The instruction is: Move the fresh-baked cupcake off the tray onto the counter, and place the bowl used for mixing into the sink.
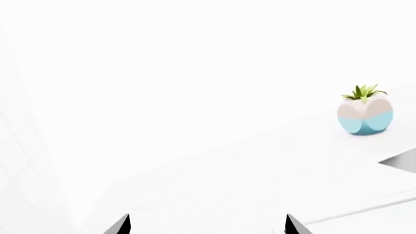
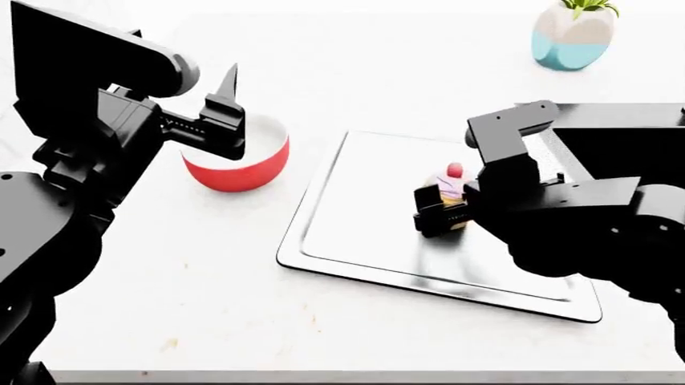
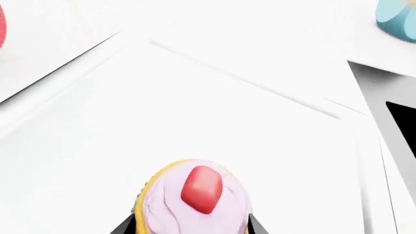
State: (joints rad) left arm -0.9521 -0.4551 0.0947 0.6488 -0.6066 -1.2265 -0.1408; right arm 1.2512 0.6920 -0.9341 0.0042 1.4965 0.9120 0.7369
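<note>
Two grippers | right gripper (image 2: 441, 210) closes around cupcake (image 3: 194, 202) on tray (image 2: 354, 233) | left gripper (image 1: 206, 225) spread wide, empty, above bowl (image 2: 241, 170).

From my seat at the head camera, the tray (image 2: 354, 241) lies on the counter (image 2: 192, 289) ahead of me, a little right of centre. The cupcake (image 2: 453, 192) stands on the tray, near its middle, with my right gripper (image 2: 437, 210) around it, a finger on either side. The bowl (image 2: 237, 156) sits on the counter just left of the tray, apart from it, and my left gripper (image 2: 227, 104) hangs over the bowl's far-left rim. The potted plant (image 2: 573, 32) stands well behind the tray, at far right.
</note>
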